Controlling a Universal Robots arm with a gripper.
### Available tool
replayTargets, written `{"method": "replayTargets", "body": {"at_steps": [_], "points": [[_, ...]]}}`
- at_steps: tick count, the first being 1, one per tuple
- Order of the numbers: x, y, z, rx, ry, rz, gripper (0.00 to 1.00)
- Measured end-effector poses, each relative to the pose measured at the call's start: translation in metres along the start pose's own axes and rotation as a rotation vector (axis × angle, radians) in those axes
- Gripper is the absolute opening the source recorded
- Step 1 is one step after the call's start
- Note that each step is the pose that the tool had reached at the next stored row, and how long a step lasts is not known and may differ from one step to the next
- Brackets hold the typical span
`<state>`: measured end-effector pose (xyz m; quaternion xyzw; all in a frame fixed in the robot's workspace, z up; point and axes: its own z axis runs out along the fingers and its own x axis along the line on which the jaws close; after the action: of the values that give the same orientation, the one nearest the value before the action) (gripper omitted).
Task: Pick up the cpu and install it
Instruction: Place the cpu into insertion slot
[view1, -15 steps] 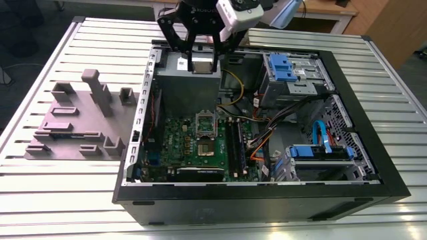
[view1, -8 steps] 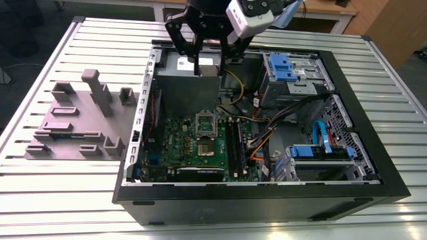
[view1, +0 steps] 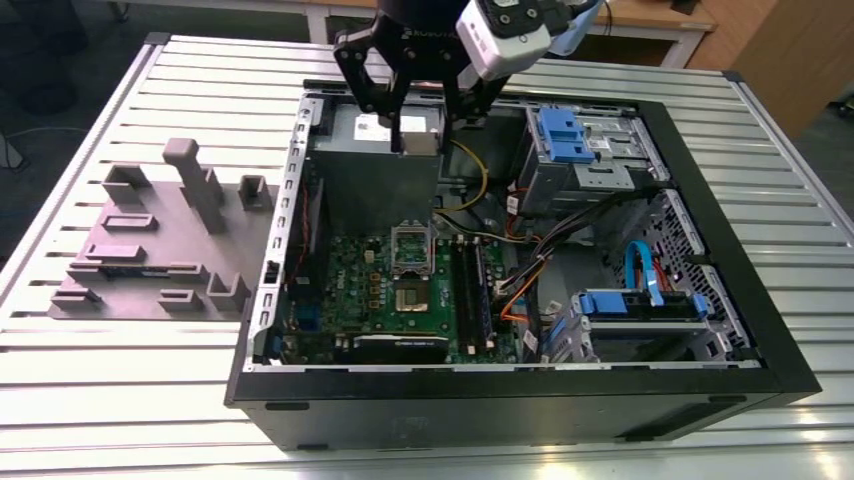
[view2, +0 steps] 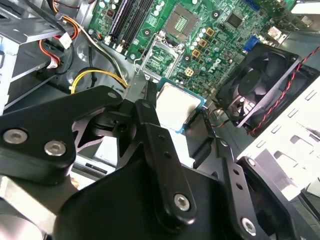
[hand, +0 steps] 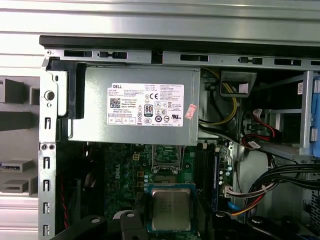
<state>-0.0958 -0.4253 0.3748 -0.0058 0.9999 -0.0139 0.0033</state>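
My gripper (view1: 419, 135) hangs over the open computer case (view1: 534, 400), above the grey power supply (view1: 374, 175), and is shut on the cpu (view1: 419, 143). The cpu (view2: 176, 106) is a flat square chip with a silvery top and a thin blue-green rim, clamped by its edges between the black fingers (view2: 149, 107). In the first wrist view the cpu (hand: 171, 210) sits level above the green motherboard (hand: 125, 170). On the motherboard (view1: 400, 300), the socket (view2: 180, 17) lies bare with its metal load frame (view2: 160, 55) swung up.
Black memory sticks (view1: 470, 290) stand beside the socket. A black fan (view2: 260, 85) sits near the board. Blue drive caddies (view1: 561, 130) and cables fill the case toward the exterior view's right. A grey parts fixture (view1: 160, 240) lies on the slatted table at the exterior view's left.
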Motion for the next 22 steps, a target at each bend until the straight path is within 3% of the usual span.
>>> {"method": "replayTargets", "body": {"at_steps": [22], "points": [[0.0001, -0.0011, 0.0085, 0.0003, 0.0003, 0.007, 0.47]]}}
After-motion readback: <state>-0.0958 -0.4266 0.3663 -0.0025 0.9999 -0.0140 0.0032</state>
